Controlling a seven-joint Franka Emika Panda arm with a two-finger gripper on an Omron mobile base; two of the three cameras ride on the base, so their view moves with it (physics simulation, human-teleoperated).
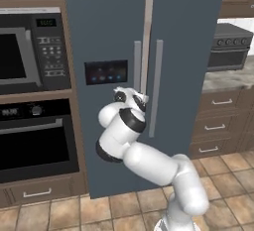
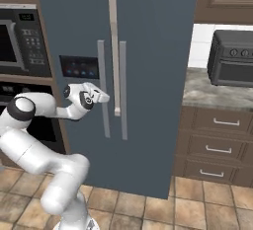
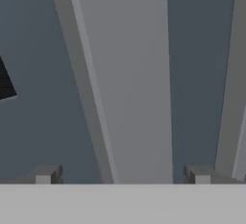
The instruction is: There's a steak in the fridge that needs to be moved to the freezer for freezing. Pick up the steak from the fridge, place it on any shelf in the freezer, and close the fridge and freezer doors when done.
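Observation:
The tall slate-blue unit stands with both doors shut, so the steak is hidden. The freezer door point(image 1: 99, 31) on the left bears a dark display panel point(image 1: 105, 72). The fridge door point(image 1: 186, 51) on the right is plain. My gripper point(image 2: 104, 96) is open right at the freezer door's grey bar handle point(image 2: 102, 66), just below the panel's height. In the hand view my gripper point(image 3: 124, 177) has that handle point(image 3: 129, 83) running up between its two fingertips point(image 3: 48, 175), which stand apart on either side of it. The fridge door's handle point(image 3: 234, 74) is at that door's left edge.
A microwave point(image 1: 30, 51) and a black wall oven point(image 1: 34, 141) sit in the cabinet left of the freezer. To the right is a counter point(image 2: 217, 93) with a dark toaster oven point(image 2: 232, 58) above wooden drawers point(image 2: 217, 147). The floor is tiled.

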